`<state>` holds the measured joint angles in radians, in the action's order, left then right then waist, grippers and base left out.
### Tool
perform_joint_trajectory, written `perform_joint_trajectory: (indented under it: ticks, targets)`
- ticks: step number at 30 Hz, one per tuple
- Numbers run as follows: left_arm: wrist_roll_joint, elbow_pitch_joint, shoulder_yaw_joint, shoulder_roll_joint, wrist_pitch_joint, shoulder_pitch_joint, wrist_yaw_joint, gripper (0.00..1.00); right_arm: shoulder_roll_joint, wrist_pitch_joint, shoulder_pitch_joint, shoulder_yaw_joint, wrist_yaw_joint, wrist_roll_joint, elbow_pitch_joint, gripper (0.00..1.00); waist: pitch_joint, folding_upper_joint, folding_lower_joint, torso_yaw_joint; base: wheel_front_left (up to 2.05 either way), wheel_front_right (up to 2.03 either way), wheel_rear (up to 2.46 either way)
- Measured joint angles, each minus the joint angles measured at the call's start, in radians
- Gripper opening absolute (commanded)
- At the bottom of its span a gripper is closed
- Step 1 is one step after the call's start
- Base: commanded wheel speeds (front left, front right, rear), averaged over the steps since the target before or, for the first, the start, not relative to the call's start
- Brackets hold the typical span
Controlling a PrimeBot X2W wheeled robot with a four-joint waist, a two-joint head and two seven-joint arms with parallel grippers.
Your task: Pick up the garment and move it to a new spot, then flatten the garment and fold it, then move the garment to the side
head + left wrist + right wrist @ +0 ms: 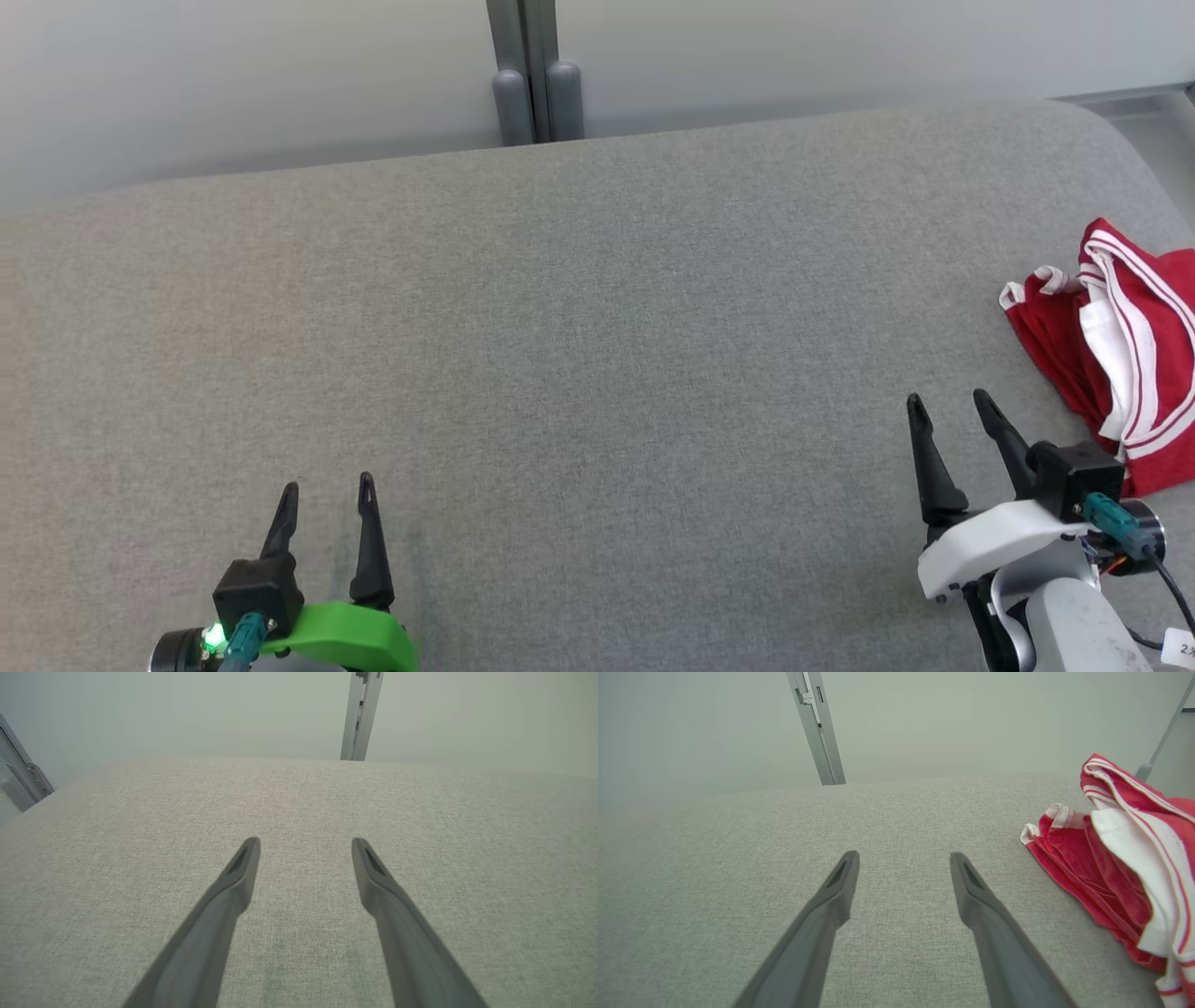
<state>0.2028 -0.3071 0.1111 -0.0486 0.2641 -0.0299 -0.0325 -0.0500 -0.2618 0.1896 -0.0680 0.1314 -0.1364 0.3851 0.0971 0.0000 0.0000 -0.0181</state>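
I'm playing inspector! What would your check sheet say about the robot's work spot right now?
Surface: grey fabric surface, bare apart from the garment at its right side.
Job's things: red-and-white garment, in a layered bundle by the right edge, not held.
Clutter: nothing seen.
Jaws: left jaws open over bare fabric at lower left; right jaws open, just left of the garment, not touching it.
Cables: left teal plug at the left wrist; right teal plug with a black cable at the right wrist.
Surroundings: pale wall and grey post behind the far edge.
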Motion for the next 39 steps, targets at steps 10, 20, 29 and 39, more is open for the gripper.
perform_joint_trajectory:
  ticks: [10, 20, 29, 39]
  targets:
    - [0.001, 0.011, -0.028, 0.000, 0.000, 0.072, 0.021, 1.00, 0.001, 0.000, -0.071, 0.007, 0.000, -0.022, -0.003, 1.00, -0.079, 0.0000, 0.0000, 0.040, 0.00, 0.00, 0.00]
    - [0.058, -0.040, -0.035, 0.005, -0.018, 0.096, 0.026, 0.00, 0.015, 0.025, -0.114, 0.008, 0.000, -0.072, 0.048, 0.00, -0.094, 0.0000, -0.0001, 0.044, 0.00, 0.00, 0.00]
    - [0.224, -0.031, -0.055, 0.005, -0.061, 0.092, 0.043, 0.00, 0.015, 0.064, -0.114, 0.004, 0.000, -0.243, 0.028, 0.00, -0.094, 0.0000, 0.0000, 0.042, 0.00, 0.00, 0.00]
    - [0.384, -0.019, -0.079, 0.005, -0.105, 0.075, 0.059, 0.00, 0.014, 0.105, -0.114, -0.001, 0.000, -0.413, 0.003, 0.00, -0.094, 0.0000, 0.0000, 0.040, 0.00, 0.00, 0.00]
